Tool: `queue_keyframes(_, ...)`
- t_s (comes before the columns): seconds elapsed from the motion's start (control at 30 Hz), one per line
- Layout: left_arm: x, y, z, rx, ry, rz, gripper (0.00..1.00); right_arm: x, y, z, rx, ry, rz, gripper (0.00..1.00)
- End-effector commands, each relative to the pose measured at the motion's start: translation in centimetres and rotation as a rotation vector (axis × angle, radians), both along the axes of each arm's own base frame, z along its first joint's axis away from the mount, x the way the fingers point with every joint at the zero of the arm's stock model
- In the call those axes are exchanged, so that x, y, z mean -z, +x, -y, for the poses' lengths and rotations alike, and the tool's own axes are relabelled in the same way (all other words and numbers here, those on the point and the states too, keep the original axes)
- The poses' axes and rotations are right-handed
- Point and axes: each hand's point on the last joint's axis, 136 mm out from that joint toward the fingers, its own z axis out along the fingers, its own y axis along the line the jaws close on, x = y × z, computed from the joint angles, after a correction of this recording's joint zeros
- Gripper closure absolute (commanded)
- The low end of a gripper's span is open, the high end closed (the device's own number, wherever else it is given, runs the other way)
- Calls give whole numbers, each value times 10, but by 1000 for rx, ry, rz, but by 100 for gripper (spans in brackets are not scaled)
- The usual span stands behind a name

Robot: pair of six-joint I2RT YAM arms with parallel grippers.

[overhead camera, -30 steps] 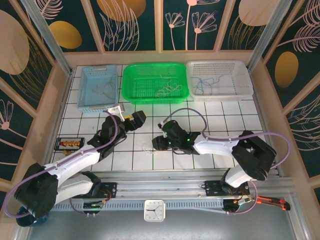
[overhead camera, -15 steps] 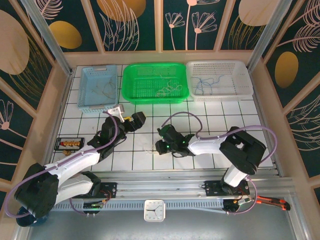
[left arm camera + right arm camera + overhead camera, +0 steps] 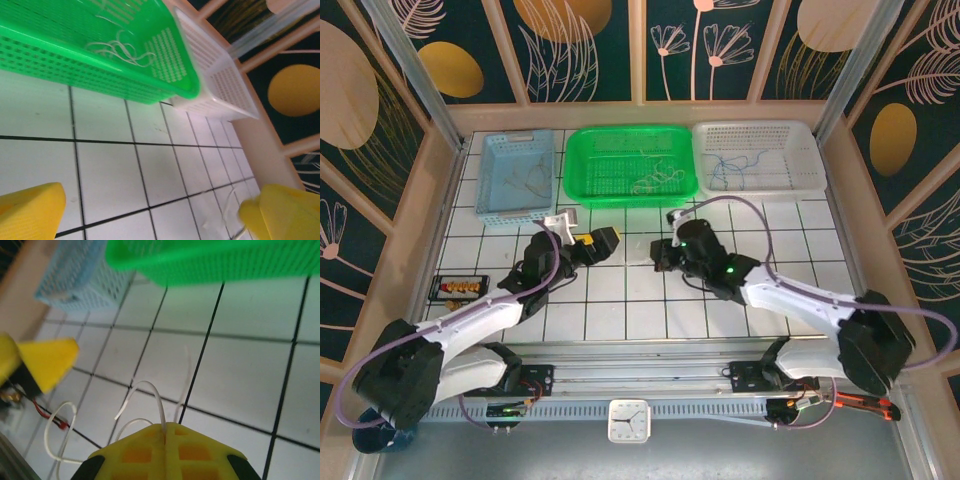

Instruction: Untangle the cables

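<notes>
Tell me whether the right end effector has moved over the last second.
Yes. In the top view the right end effector, shut on a whitish cable, has moved closer to the green basket and slightly to the right.

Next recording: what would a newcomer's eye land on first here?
The bright green basket at the far edge of the tiled table, between a blue basket and a white basket, stands out first. Nearer, the right gripper is shut on looping whitish cables, with the left gripper open just across from it.
</notes>
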Motion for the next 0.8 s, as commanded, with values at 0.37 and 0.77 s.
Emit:
queue_keyframes(0.37, -59, -13, 31, 182, -290, 97, 25, -46, 19, 28, 129, 96, 75, 100)
queue_keyframes(0.77, -46, 4, 16, 45, -274, 73, 9, -81, -11, 13, -106, 169, 235, 100)
